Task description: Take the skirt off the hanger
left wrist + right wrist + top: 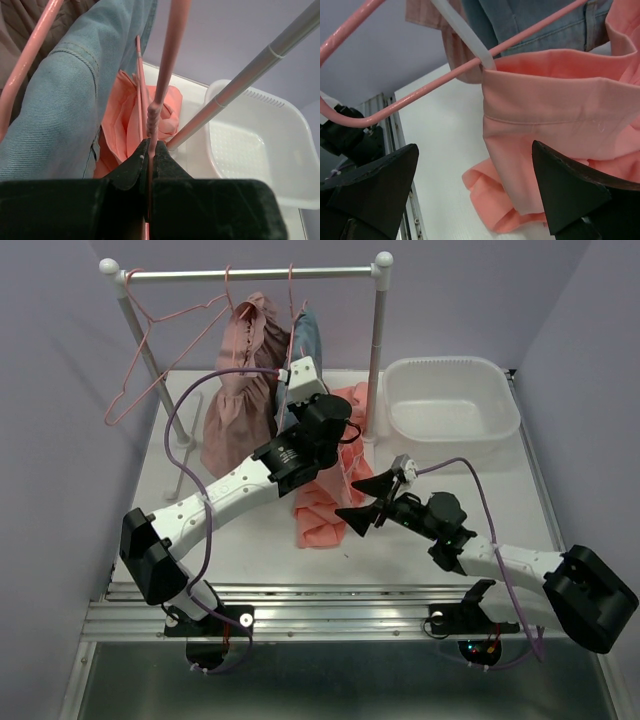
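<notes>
- My left gripper was clamped tight on the thin wire of the hanger, fingers pressed together around it, up over the far middle of the table.
- The skirt, coral in colour, hung from that hanger by its waistband. A white strip met the wire at the waistband's corner. The lower folds lay heaped on the table beneath.
- My right gripper stood with its jaws spread wide, holding nothing, just beside the near right edge of the heap.
- From my right wrist, the waistband's side edge dropped through the gap ahead of my fingers. I could not tell whether either tip touched cloth.
- On the left the room was tight: a denim garment hung right beside the hanger, and a dusty pink dress beyond it, both from the rail.
- On the right, the rack post rose just beside the skirt's far edge, with the white tub just past it.
- A spare hanger dangled tilted near the rail's left end, well apart from me.
- Bare table lay open left of the heap and toward the near edge.
</notes>
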You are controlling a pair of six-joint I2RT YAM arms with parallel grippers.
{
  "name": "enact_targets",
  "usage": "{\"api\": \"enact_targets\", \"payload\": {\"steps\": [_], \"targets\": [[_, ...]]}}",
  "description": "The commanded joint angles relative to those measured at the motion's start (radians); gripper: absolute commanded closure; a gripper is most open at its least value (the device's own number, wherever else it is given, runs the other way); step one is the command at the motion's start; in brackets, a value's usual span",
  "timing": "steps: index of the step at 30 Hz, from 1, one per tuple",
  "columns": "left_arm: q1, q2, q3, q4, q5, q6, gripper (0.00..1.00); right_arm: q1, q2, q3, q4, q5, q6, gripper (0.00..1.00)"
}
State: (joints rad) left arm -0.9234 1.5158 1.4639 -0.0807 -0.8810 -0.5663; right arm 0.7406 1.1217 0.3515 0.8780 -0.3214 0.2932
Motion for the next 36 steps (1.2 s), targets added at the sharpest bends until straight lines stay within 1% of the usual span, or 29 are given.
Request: {"api": "enact_targets", "payload": {"steps": [1,2,5,6,9,14,16,17,21,23,25,28,29,30,31,32,33,35,36], "targets": [[0.000,-0.006,0.072,-0.034,-0.052,-0.099,1.00,0.023,0.053,-0.028,0.344,0.105,0.034,0.00],[-0.002,-0.003,0.076,-0.043,-0.058,-0.118,1.00,0.032,0.064,-0.026,0.358,0.151,0.014,0.00],[-0.002,-0.002,0.096,-0.088,-0.070,-0.152,1.00,0.045,0.113,-0.029,0.409,0.226,0.026,0.00],[-0.002,-0.006,0.098,-0.094,-0.070,-0.173,1.00,0.045,0.131,-0.034,0.473,0.229,0.035,0.00],[0.000,-0.011,0.101,-0.106,-0.062,-0.199,1.00,0.045,0.210,-0.017,0.561,0.225,0.066,0.00],[0.003,-0.012,0.102,-0.125,-0.070,-0.219,1.00,0.054,0.303,0.006,0.668,0.286,0.100,0.01],[0.005,-0.014,0.102,-0.129,-0.062,-0.228,1.00,0.054,0.343,0.020,0.691,0.315,0.103,0.06],[0.006,-0.016,0.102,-0.128,-0.061,-0.230,1.00,0.054,0.354,0.021,0.713,0.330,0.119,0.12],[0.011,-0.020,0.098,-0.137,-0.061,-0.239,1.00,0.054,0.411,0.006,0.827,0.389,0.135,0.25],[0.015,-0.020,0.090,-0.142,-0.056,-0.250,1.00,0.054,0.418,0.020,0.819,0.380,0.133,0.29],[0.018,-0.020,0.084,-0.139,-0.053,-0.248,1.00,0.054,0.415,0.029,0.799,0.369,0.129,0.30],[0.029,-0.016,0.082,-0.140,-0.046,-0.251,1.00,0.063,0.397,0.027,0.799,0.357,0.112,0.39],[0.031,-0.014,0.082,-0.137,-0.044,-0.251,1.00,0.063,0.383,0.029,0.794,0.354,0.112,0.43],[0.037,-0.011,0.079,-0.136,-0.041,-0.248,1.00,0.063,0.374,0.027,0.782,0.346,0.109,0.51],[0.040,-0.008,0.079,-0.133,-0.041,-0.248,1.00,0.063,0.368,0.024,0.780,0.338,0.109,0.54],[0.043,-0.002,0.081,-0.134,-0.033,-0.248,1.00,0.063,0.354,0.023,0.777,0.329,0.112,0.62],[0.047,0.001,0.081,-0.133,-0.032,-0.248,1.00,0.063,0.346,0.020,0.771,0.329,0.110,0.68],[0.060,0.010,0.087,-0.136,-0.032,-0.248,1.00,0.063,0.333,0.015,0.756,0.286,0.109,0.77],[0.064,0.021,0.095,-0.133,-0.042,-0.245,1.00,0.063,0.316,0.011,0.741,0.271,0.106,0.90]]}}
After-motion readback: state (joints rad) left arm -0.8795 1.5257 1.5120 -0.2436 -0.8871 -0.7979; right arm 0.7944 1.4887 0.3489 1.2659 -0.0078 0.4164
